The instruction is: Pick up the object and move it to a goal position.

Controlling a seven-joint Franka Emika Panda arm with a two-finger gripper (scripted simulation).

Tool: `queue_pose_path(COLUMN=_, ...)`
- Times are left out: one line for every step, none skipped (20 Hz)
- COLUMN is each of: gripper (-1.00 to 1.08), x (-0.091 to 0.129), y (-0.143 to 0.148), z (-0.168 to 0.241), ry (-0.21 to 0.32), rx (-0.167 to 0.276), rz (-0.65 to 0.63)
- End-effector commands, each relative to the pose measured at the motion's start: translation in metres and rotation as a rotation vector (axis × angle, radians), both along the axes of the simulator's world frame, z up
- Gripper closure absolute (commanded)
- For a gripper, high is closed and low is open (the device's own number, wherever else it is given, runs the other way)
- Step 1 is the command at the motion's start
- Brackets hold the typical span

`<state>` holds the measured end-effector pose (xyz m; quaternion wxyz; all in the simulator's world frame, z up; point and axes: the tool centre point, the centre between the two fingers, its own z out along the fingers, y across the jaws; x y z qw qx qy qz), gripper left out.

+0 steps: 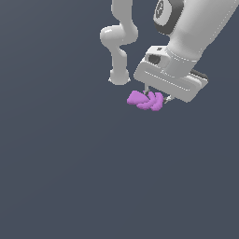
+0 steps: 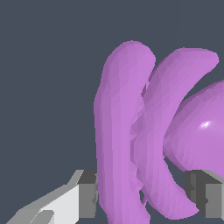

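The object is a small bright purple wedge with two curved ribs, lying just under my hand in the exterior view. My gripper reaches down over it with a finger on each side. In the wrist view the object fills most of the picture, ribs upright and the rounded cone end to one side. My gripper has its two dark pads pressed against opposite sides of the ribs, so it is shut on the object. The underside of the object is hidden.
A plain dark grey floor lies all around. The white arm links rise behind the hand. No goal marker shows in either view.
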<state>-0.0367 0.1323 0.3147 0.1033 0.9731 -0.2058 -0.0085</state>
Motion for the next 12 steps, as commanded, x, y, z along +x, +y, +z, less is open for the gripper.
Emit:
queue_pose_path(gripper=1.08, x=-0.006, y=0.01, z=0.014, ry=0.001, rx=-0.001, rz=-0.001)
queue_pose_path(gripper=1.08, x=-0.007, y=0.013, z=0.019, ry=0.002, rx=-0.001, rz=-0.002)
queue_pose_path(gripper=1.08, x=-0.009, y=0.016, z=0.023, ry=0.002, rx=-0.001, rz=-0.002)
queue_pose_path(gripper=1.08, x=-0.01, y=0.019, z=0.026, ry=0.002, rx=-0.001, rz=-0.002)
queue_pose_path(gripper=1.08, x=-0.011, y=0.021, z=0.029, ry=0.002, rx=-0.001, rz=-0.002)
queue_pose_path(gripper=1.08, x=-0.011, y=0.023, z=0.031, ry=0.002, rx=-0.001, rz=-0.002)
queue_pose_path(gripper=1.08, x=-0.012, y=0.024, z=0.033, ry=0.002, rx=-0.001, rz=-0.002)
queue_pose_path(gripper=1.08, x=-0.012, y=0.025, z=0.035, ry=0.002, rx=0.0, rz=-0.002)
queue_pose_path(gripper=1.08, x=-0.012, y=0.026, z=0.035, ry=0.002, rx=0.0, rz=-0.002)
queue_pose_path(gripper=1.08, x=-0.012, y=0.026, z=0.036, ry=0.002, rx=0.0, rz=-0.002)
queue_pose_path(gripper=1.08, x=-0.012, y=0.026, z=0.035, ry=0.002, rx=0.0, rz=-0.002)
queue_pose_path(gripper=1.08, x=-0.011, y=0.026, z=0.035, ry=0.002, rx=0.0, rz=-0.002)
